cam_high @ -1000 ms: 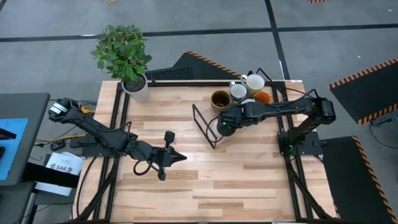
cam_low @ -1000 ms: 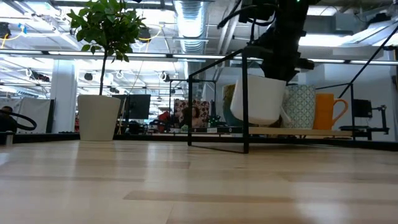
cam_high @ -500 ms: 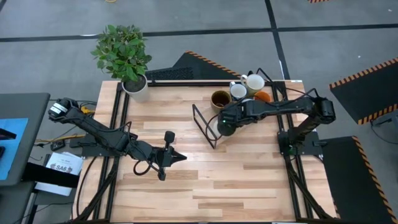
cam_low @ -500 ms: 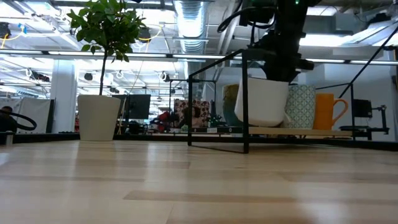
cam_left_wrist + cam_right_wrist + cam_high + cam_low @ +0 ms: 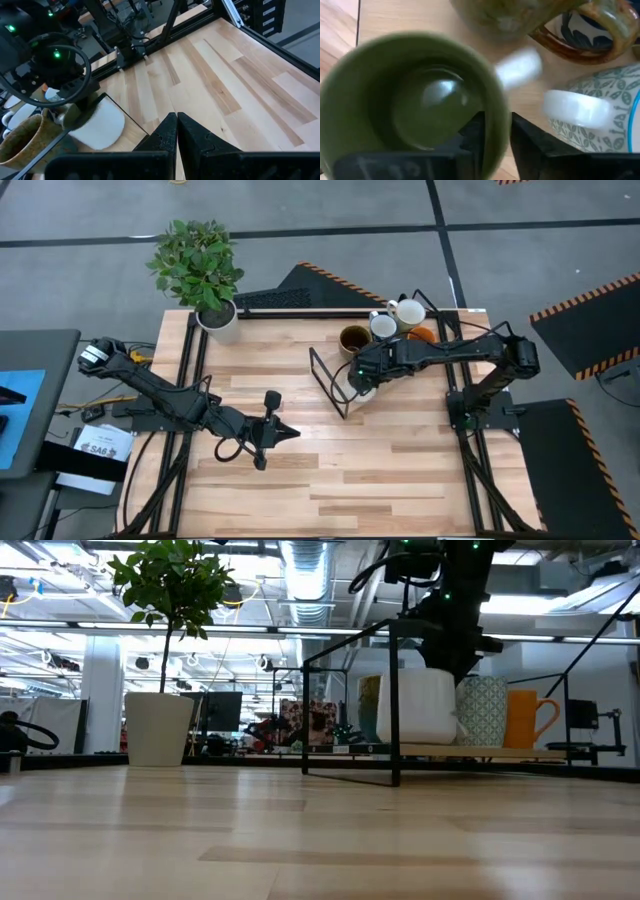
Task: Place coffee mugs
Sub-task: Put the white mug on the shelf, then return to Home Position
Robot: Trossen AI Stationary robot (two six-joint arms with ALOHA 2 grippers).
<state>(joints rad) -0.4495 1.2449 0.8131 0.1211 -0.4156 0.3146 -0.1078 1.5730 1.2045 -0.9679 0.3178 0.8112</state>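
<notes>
A pale mug with a green inside [image 5: 418, 705] stands upright on its base on the wooden shelf of the black wire rack [image 5: 325, 375]. My right gripper [image 5: 497, 137] is above it, pointing steeply down, one finger inside the mug [image 5: 415, 105] and one outside. Behind it stand a brown mug [image 5: 353, 338], a white mug [image 5: 383, 326], a patterned mug [image 5: 482, 710] and an orange mug [image 5: 525, 718]. My left gripper [image 5: 290, 432] waits shut over the table's middle left, touching nothing. My right gripper straddles the mug's rim wall [image 5: 496, 117] on the side by the handle, one finger [image 5: 472, 135] inside and one outside, coming from above. Whether the fingers touch the wall I cannot tell. The mug stands upright on the shelf.
A white pot with a green plant [image 5: 218, 320] stands at the far left corner. The wire rack's uprights [image 5: 345, 650] rise just left of the mug. Bare wood lies across the near half of the table [image 5: 380, 480].
The pale mug hung tilted and clear of the shelf under my right gripper. It has come down and righted itself, and now stands on its base. My right gripper has stayed over it.
</notes>
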